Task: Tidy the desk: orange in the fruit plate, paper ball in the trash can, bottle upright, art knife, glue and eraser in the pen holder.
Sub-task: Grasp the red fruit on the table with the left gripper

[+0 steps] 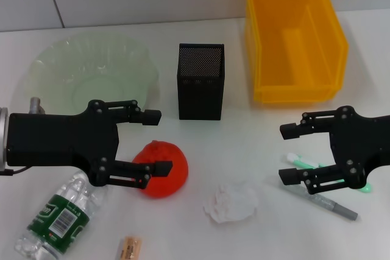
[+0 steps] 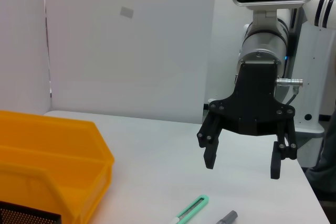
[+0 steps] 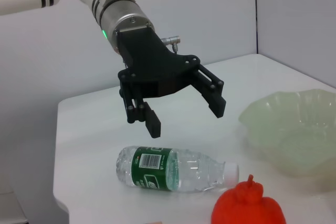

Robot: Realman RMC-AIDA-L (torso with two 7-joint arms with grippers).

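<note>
We have the left gripper [image 1: 156, 142] spread wide and empty above the red-orange rounded orange [image 1: 163, 168], which sits mid-surface toward the front edge; it looks firm and smooth, so we judge a grip across its broad middle safest. The right gripper [image 1: 287, 153], also open and empty, hovers over the right side. The right wrist view shows the orange's nub and that the clear plastic bottle [image 3: 176, 169] lies on its side.

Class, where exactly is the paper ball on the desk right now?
In the head view the paper ball lies on the near part of the desk, between the orange on its left and the right gripper on its right.
</note>
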